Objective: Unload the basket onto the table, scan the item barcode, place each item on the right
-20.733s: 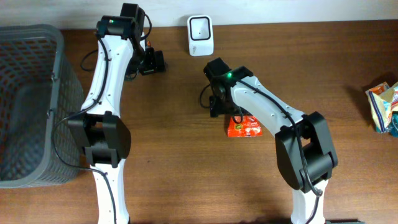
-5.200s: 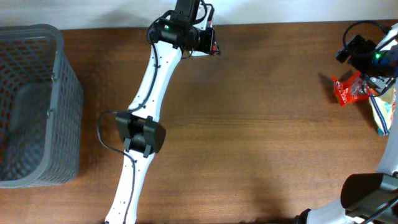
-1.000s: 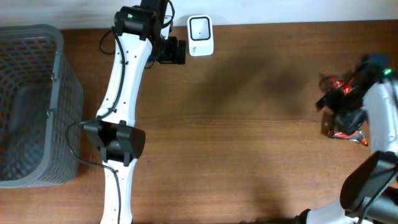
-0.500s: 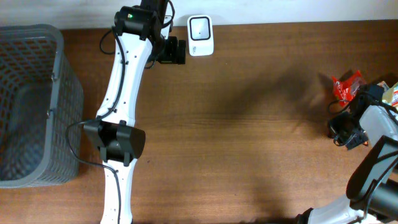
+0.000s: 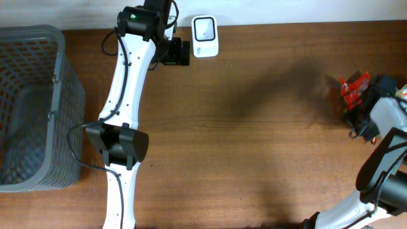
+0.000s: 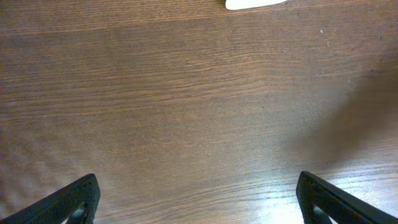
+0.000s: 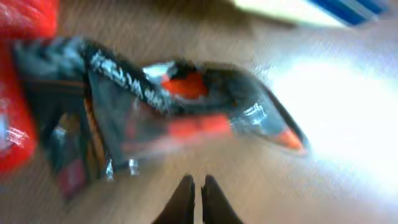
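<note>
**Shut claw, no packet in it: a missed grip was the main risk**

The red packet (image 5: 353,86) lay on the table (image 5: 254,146) at its far right side, well apart from the scanner (image 5: 205,36) at the back edge. In the right wrist view a dark-and-red wrapper (image 7: 180,118) lay just beyond the fingertips. It was too blurred to tell whether it was that packet's other face.

The right gripper (image 7: 193,190) had its 2 fingers pressed together with nothing visible between them. The likeliest failure was therefore an empty lift, with no item carried to the scanner. Closed tips could also have shoved the slippery film toward the table edge. A pinch on a loose corner might have let the packet swing and hide its barcode.

The right arm (image 5: 381,114) was folded close at the right edge, its wrist aimed down beside the packet. The left arm (image 5: 124,89) stretched up the table. The left gripper (image 5: 178,52) sat just beside the scanner, jaws spread wide over bare wood and holding nothing. A grey basket (image 5: 32,38) stood at the far left.
</note>
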{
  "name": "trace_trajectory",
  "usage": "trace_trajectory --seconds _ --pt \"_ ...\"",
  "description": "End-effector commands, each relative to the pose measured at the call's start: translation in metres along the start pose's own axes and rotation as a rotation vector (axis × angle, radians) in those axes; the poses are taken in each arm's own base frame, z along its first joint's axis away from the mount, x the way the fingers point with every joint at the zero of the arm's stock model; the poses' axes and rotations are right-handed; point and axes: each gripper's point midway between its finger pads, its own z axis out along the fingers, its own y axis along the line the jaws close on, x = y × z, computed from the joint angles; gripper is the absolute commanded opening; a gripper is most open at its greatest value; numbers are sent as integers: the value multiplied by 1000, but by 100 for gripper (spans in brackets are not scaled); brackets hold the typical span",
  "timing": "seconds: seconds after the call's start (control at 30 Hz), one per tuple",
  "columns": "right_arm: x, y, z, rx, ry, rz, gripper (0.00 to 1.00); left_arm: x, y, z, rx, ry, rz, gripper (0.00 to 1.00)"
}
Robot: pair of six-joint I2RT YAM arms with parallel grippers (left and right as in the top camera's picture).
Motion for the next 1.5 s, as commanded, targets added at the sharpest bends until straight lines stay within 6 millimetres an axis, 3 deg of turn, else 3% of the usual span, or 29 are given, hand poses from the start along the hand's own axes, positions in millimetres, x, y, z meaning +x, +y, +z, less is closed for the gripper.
trace_trajectory --seconds 0.0,0.1,0.23,0.27,0.33,0.43,0.53,0.7,0.73,0.93,1.1,1.3,1.47 --pt "-36 2 -52 -6 -40 -24 7 1 0 5 -1 11 6 99" --pt "-38 -3 -118 -83 -36 -15 10 1 0 5 -1 11 6 99" --pt "-9 -15 -196 -237 -72 -14 36 1 0 5 -1 11 7 99" --pt "-1 -20 -210 -250 -86 -20 50 1 0 5 -1 11 6 99" --pt "22 -24 -235 -297 -93 -50 98 1 0 5 -1 11 6 99" --pt "79 -22 -264 -394 -109 -170 98 1 0 5 -1 11 6 99" --pt "129 -14 -267 -481 -62 -288 98 1 0 5 -1 11 6 99" --pt "204 -12 -249 -562 95 -459 98 1 0 5 -1 11 6 99" --pt "210 -11 -246 -560 114 -472 98 1 0 5 -1 11 6 99" --pt "221 -13 -227 -480 212 -491 98 1 0 5 -1 11 6 99" --pt "215 -10 -220 -448 197 -508 98 1 0 5 -1 11 6 99" --pt "205 6 -226 -524 120 -542 98 1 0 5 -1 11 6 99" --pt "198 30 -230 -703 -53 -601 98 1 0 5 -1 11 7 99"
